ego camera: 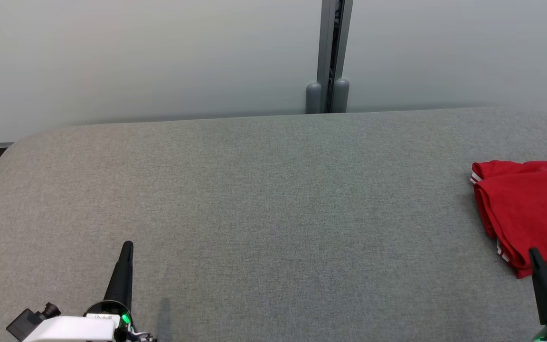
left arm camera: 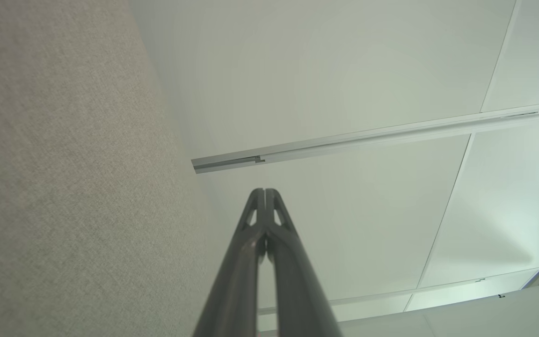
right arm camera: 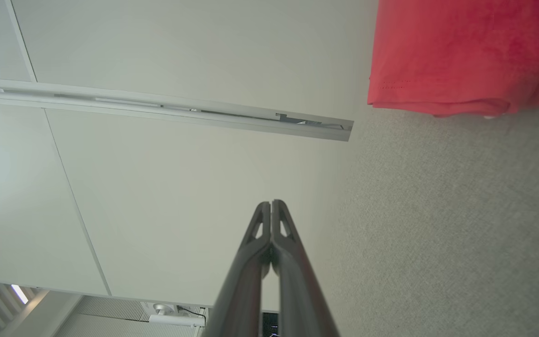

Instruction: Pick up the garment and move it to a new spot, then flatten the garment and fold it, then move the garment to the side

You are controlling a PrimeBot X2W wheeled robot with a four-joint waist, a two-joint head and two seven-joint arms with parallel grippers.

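A red garment (ego camera: 527,209) with white trim lies folded at the right edge of the grey fabric table (ego camera: 264,199), partly cut off by the head view's border. In the right wrist view the garment (right arm camera: 461,51) fills the upper right corner. My right gripper (ego camera: 534,251) is shut and empty at the lower right, its tip just before the garment's near edge; whether it touches the cloth I cannot tell. Its tips (right arm camera: 271,203) meet in its own view. Near the front left, my left gripper (ego camera: 127,245) is shut with nothing in it, fingers (left arm camera: 265,192) pressed together.
A pale partition wall (ego camera: 159,57) stands behind the table, with a grey vertical post (ego camera: 329,57) at its middle. The table has rounded corners. Its grey fabric (left arm camera: 63,178) shows at the left of the left wrist view.
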